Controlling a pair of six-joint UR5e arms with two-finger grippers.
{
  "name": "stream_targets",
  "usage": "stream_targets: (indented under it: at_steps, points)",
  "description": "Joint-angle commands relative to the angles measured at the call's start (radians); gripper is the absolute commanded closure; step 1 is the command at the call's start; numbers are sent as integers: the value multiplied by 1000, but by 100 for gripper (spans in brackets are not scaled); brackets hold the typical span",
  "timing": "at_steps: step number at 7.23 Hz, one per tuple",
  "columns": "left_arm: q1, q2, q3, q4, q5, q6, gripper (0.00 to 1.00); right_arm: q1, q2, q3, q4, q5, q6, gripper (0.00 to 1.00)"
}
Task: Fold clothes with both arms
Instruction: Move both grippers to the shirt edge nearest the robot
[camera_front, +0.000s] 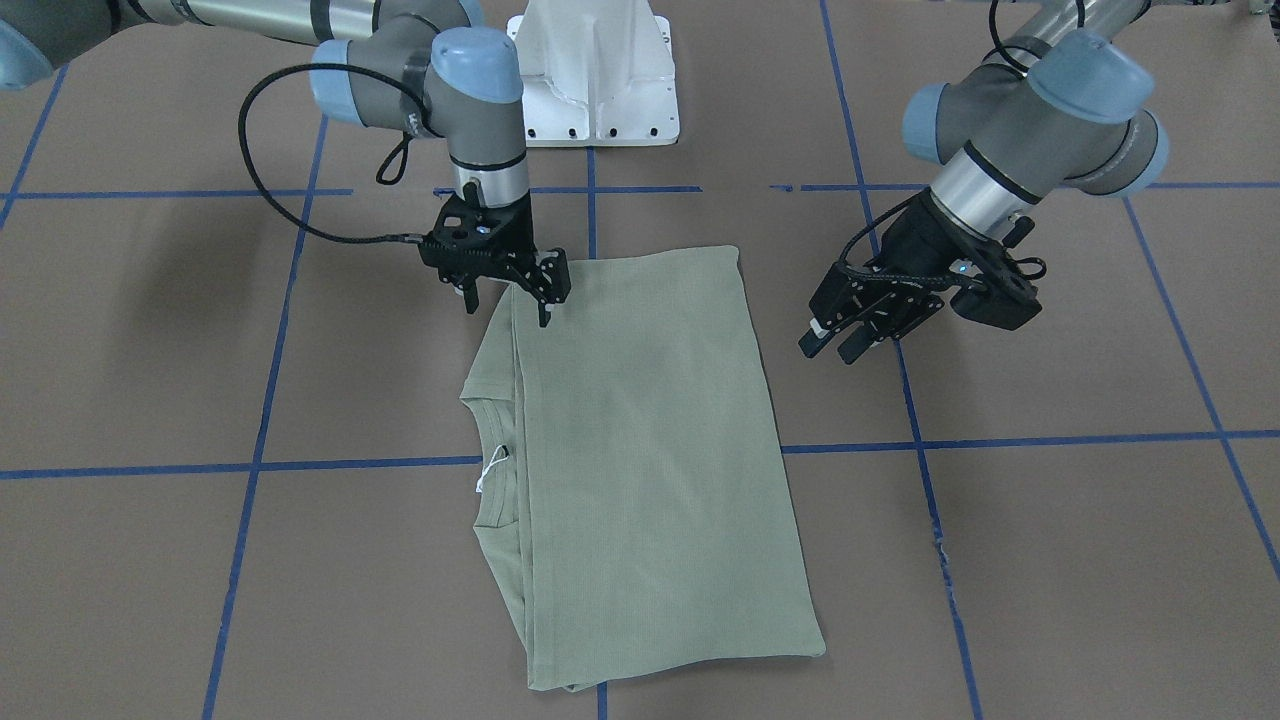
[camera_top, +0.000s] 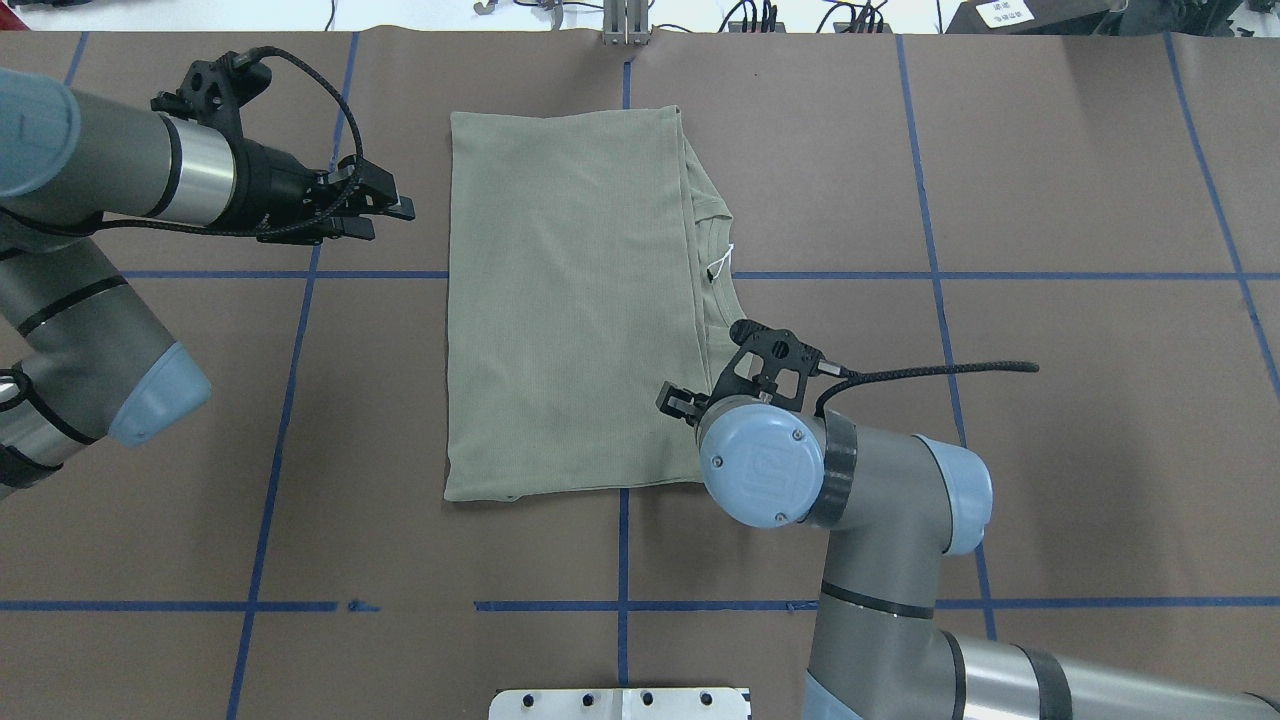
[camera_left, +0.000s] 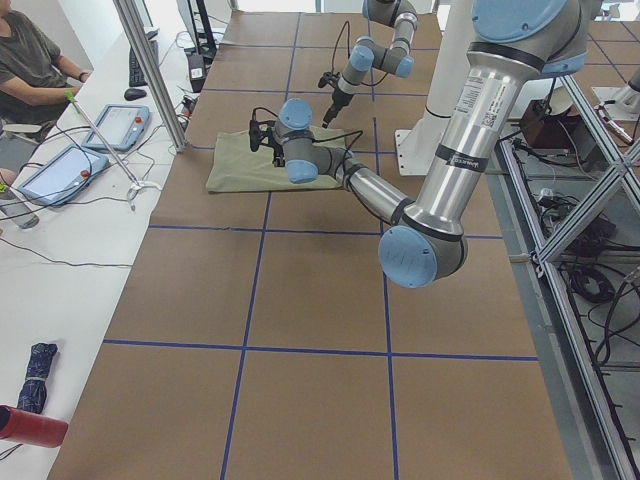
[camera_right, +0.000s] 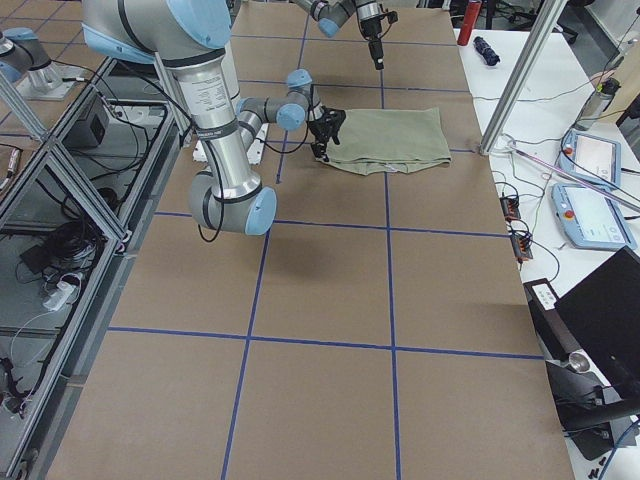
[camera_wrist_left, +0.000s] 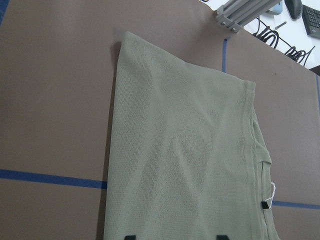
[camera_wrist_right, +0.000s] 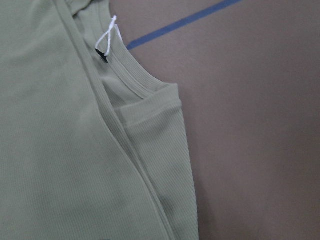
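sage shirt (camera_front: 640, 450) lies folded in a flat rectangle; left hand (camera_front: 832, 347) and right hand (camera_front: 507, 300) both spread, empty.

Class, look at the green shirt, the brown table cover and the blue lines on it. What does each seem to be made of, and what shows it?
Shirt: soft matte knit, perhaps cotton; fine ribs run through the cloth. Table cover: probably brown paper, dull and flat. Blue lines: likely tape, thin strips with ragged, broken spots.
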Motion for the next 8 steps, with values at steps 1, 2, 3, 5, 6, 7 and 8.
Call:
stream_targets:
  at_steps: [1, 2, 3, 5, 6, 7, 8]
  points:
    - [0, 0, 1, 0, 0, 0, 38, -31, -14, -6, 38, -18, 169, 15]
    - [0, 0, 1, 0, 0, 0, 38, -23, -13, -10, 47, -18, 170, 22]
    - [0, 0, 1, 0, 0, 0, 38, -16, -3, -28, 49, -18, 164, 23]
    - [0, 0, -1, 0, 0, 0, 38, -11, 0, -53, 49, -16, 142, 22]
    - [0, 0, -1, 0, 0, 0, 38, -11, 6, -52, 52, -15, 147, 35]
    - [-1, 0, -1, 0, 0, 0, 38, -11, 4, -62, 61, -16, 145, 38]
    - [-1, 0, -2, 0, 0, 0, 38, -11, 6, -70, 70, -16, 144, 45]
